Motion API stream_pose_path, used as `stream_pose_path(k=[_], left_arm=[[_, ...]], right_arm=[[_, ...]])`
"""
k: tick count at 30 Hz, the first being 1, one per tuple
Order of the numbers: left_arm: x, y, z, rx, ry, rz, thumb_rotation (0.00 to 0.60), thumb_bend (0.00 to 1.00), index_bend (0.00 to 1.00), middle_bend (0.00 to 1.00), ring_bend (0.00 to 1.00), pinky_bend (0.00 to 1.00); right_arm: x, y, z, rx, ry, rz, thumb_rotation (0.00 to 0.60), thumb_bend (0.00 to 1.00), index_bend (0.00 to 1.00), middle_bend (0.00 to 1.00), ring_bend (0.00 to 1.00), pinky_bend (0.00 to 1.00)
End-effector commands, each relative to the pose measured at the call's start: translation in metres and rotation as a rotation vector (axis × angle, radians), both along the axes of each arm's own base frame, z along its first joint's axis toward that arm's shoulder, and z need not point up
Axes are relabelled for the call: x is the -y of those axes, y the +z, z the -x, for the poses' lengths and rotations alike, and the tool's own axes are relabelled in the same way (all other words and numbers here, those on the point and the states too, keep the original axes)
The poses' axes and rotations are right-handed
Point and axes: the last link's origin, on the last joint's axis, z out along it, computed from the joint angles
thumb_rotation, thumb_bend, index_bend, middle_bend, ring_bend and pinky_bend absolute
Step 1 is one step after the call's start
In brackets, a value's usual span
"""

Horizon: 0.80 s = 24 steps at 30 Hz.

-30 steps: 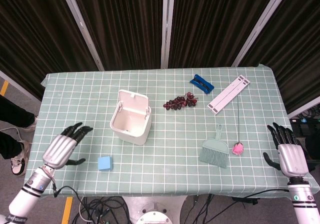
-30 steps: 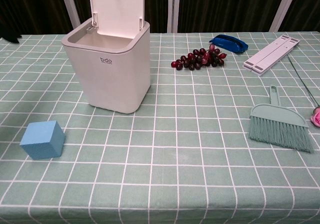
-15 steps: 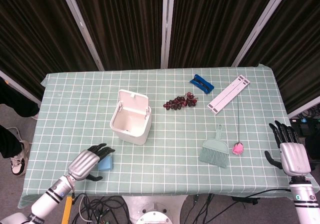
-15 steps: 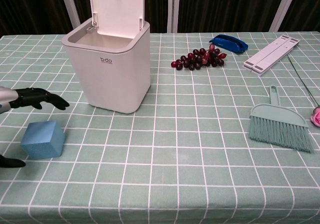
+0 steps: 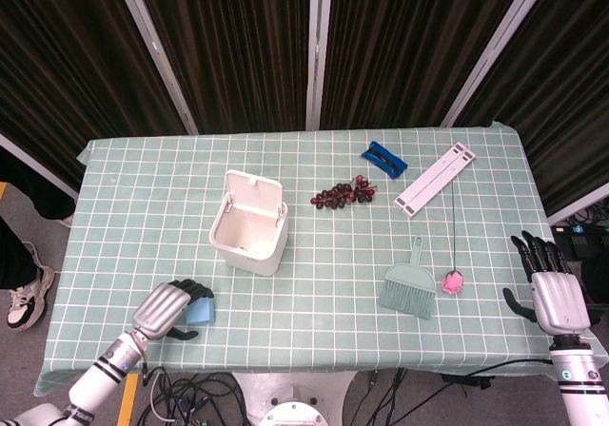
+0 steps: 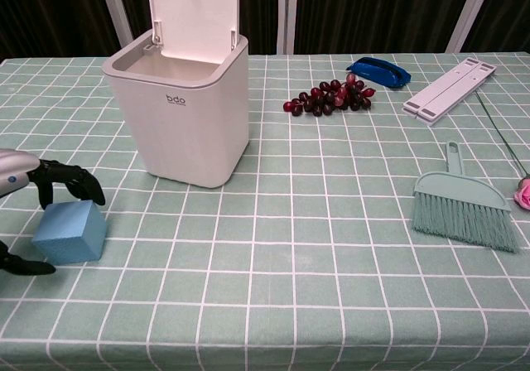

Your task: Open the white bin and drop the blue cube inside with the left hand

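Note:
The white bin (image 5: 249, 224) stands left of centre with its lid (image 6: 192, 15) swung up and its inside showing nothing. The blue cube (image 5: 201, 312) rests on the cloth near the front left edge, in front of the bin (image 6: 182, 114). My left hand (image 5: 164, 307) brackets the cube (image 6: 70, 232): the fingers (image 6: 66, 177) curl down over its far top edge and the thumb lies low at its near side. A firm grip is not visible, and the cube sits flat. My right hand (image 5: 555, 293) hangs open off the table's right edge, seen only in the head view.
A bunch of dark grapes (image 6: 330, 96), a blue clip (image 6: 379, 71) and a white slatted bar (image 6: 451, 88) lie at the back right. A green hand brush (image 6: 464, 205) and a pink flower (image 5: 453, 280) lie at the front right. Cables trail below the table's front edge.
My left hand came in from the left to the cube, and its fingers have now curled down around it. The cube has not moved, and the right hand stays put.

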Motion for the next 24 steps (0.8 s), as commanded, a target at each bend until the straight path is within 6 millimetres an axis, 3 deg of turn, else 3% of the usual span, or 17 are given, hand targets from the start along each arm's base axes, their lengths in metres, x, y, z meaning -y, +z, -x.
stream_pose_path(k=[1, 7, 12, 16, 20, 24], left_arm=[[-0.001, -0.001, -0.002, 0.014, -0.008, -0.016, 0.6, 0.1, 0.39, 0.43, 0.36, 0.51], [-0.004, -0.003, -0.003, 0.014, -0.016, -0.024, 0.6, 0.2, 0.49, 0.52, 0.45, 0.6], [-0.005, 0.011, -0.006, 0.021, -0.025, -0.07, 0.6, 0.23, 0.52, 0.55, 0.48, 0.63], [-0.012, 0.045, -0.014, 0.026, -0.054, -0.178, 0.6, 0.23, 0.52, 0.55, 0.48, 0.64], [-0.027, 0.091, -0.028, 0.033, -0.085, -0.32, 0.6, 0.23, 0.52, 0.55, 0.48, 0.64], [-0.04, 0.118, -0.052, 0.033, -0.174, -0.405, 0.6, 0.23, 0.52, 0.55, 0.49, 0.64]], right_arm=[[0.0, 0.001, 0.0, 0.0, -0.001, 0.001, 0.6, 0.24, 0.0, 0.0, 0.0, 0.0], [-0.001, 0.0, 0.003, 0.0, -0.01, -0.002, 0.6, 0.25, 0.0, 0.0, 0.0, 0.0], [0.0, 0.001, 0.003, 0.0, -0.008, 0.001, 0.6, 0.25, 0.0, 0.0, 0.0, 0.0], [0.0, 0.001, 0.002, -0.002, -0.004, 0.002, 0.6, 0.25, 0.0, 0.0, 0.0, 0.0], [0.0, 0.001, 0.0, -0.001, 0.0, 0.004, 0.6, 0.25, 0.0, 0.0, 0.0, 0.0], [0.001, 0.0, 0.0, 0.001, 0.0, 0.003, 0.6, 0.25, 0.0, 0.0, 0.0, 0.0]])
